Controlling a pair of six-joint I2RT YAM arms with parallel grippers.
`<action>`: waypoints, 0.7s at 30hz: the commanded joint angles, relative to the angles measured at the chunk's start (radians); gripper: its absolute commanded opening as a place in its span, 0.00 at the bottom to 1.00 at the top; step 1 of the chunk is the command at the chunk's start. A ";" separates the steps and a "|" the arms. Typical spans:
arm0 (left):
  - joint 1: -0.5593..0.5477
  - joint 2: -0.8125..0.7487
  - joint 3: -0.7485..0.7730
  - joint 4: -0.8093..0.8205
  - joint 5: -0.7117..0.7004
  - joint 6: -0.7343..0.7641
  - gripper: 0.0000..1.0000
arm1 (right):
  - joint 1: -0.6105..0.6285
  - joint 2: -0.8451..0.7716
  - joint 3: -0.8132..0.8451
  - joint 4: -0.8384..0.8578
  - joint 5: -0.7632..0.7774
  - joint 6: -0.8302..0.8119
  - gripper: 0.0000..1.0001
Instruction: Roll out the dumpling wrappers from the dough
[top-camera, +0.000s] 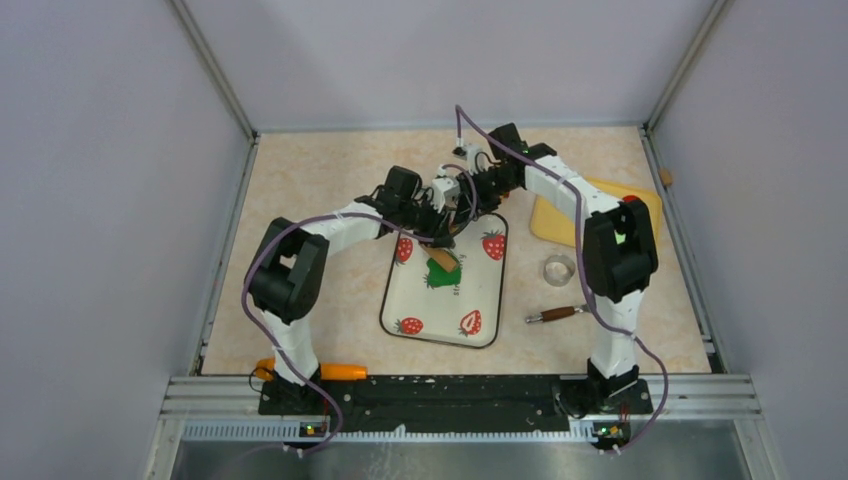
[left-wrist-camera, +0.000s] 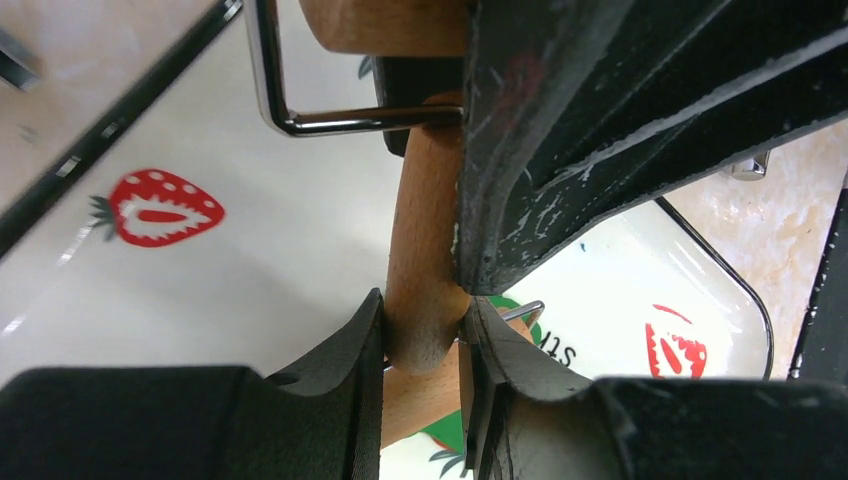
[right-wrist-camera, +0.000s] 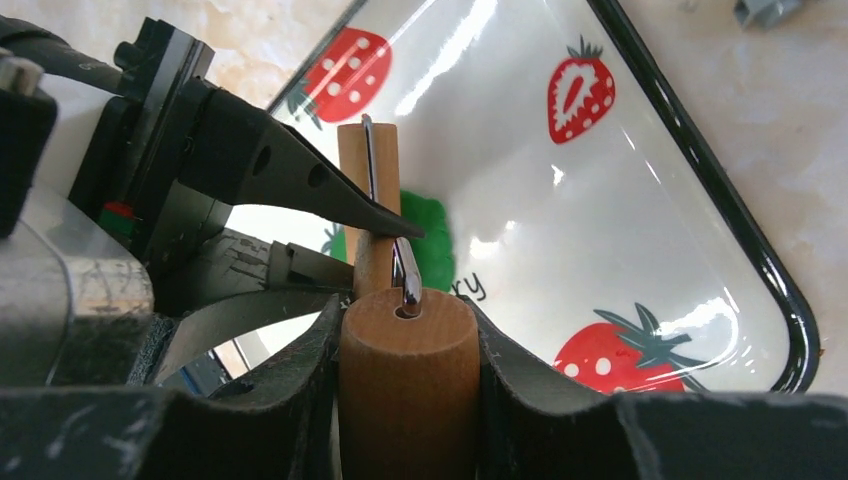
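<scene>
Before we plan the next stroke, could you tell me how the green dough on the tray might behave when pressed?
The dough probably squashes and spreads: it lies flat with an irregular edge. On the glossy tray it may skid, or cling to the wooden roller.

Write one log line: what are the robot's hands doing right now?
left gripper: shut on roller | right gripper: shut on roller | dough: on tray, below roller

The letters "st" and "ry", black, on the strawberry tray (right-wrist-camera: 620, 230)
</scene>
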 joint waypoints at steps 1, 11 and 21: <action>-0.010 0.038 -0.009 0.109 0.000 -0.221 0.00 | 0.075 0.059 -0.038 -0.063 0.240 -0.187 0.00; -0.013 0.180 0.029 0.160 -0.024 -0.226 0.00 | 0.050 0.066 -0.113 -0.038 0.349 -0.201 0.00; -0.023 0.274 0.178 0.128 -0.011 -0.232 0.00 | 0.007 0.059 -0.150 -0.020 0.381 -0.211 0.00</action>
